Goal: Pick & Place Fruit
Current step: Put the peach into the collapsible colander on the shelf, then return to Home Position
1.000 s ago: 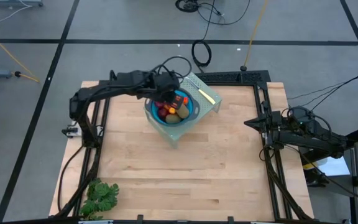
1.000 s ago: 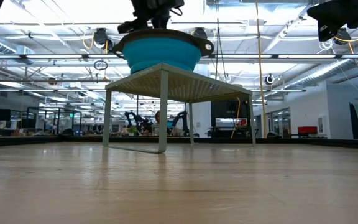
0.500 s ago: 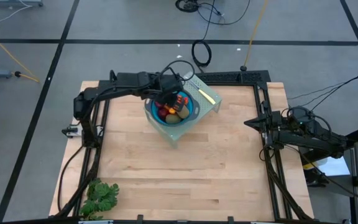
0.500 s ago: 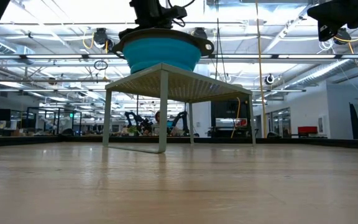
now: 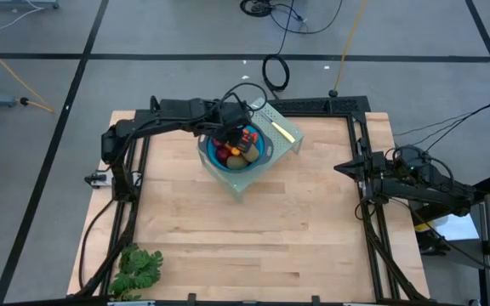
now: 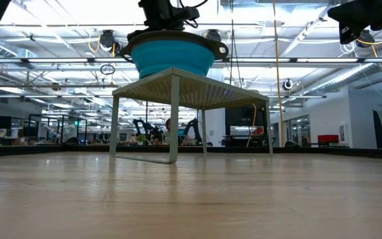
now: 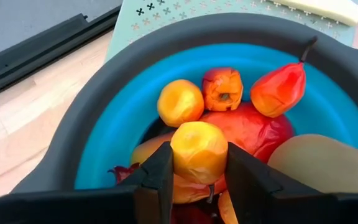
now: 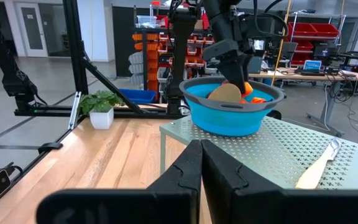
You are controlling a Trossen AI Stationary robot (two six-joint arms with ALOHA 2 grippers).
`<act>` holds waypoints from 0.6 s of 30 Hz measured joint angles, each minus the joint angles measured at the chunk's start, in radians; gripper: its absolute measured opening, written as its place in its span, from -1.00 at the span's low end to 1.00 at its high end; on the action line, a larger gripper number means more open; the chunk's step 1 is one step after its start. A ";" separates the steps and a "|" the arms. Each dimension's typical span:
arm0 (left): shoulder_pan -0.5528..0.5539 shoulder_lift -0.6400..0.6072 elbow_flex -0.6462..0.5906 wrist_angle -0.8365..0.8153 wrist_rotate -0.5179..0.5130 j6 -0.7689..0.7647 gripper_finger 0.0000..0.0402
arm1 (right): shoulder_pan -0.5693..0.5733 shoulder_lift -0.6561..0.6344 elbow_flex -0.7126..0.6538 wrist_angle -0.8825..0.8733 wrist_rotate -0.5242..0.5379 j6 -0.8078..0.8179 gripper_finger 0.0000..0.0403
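Fruit (image 7: 241,124) lies heaped in the blue bowl (image 5: 257,153), which stands on a pale perforated stand (image 5: 281,144) on the bench (image 5: 253,229). The left claw (image 7: 196,180) reaches down into the bowl, narrowed on a small yellow-orange piece (image 7: 199,151) held between its fingers (image 7: 157,177). Just beyond the claw lie another yellow-orange piece (image 7: 180,102), a small orange-red piece (image 7: 222,88) and a red-orange pear-shaped piece (image 7: 279,89); a large red piece (image 7: 253,127) sits right behind the held one, an olive-brown oval (image 7: 322,165) to one side. The right claw (image 5: 344,167), closed and empty, waits at the bench's right edge, well apart from the bowl. A thin yellow stick (image 5: 283,128) lies on the stand beyond the left claw.
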 joint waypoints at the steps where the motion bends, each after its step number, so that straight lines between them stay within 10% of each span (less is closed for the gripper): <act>1: 0.000 0.000 0.000 0.000 0.000 0.007 -0.41 | 0.000 0.000 0.000 0.000 0.000 0.000 -0.98; 18: 0.006 -0.046 0.014 -0.002 0.048 0.089 0.27 | 0.000 0.000 0.000 0.000 0.000 0.003 -0.98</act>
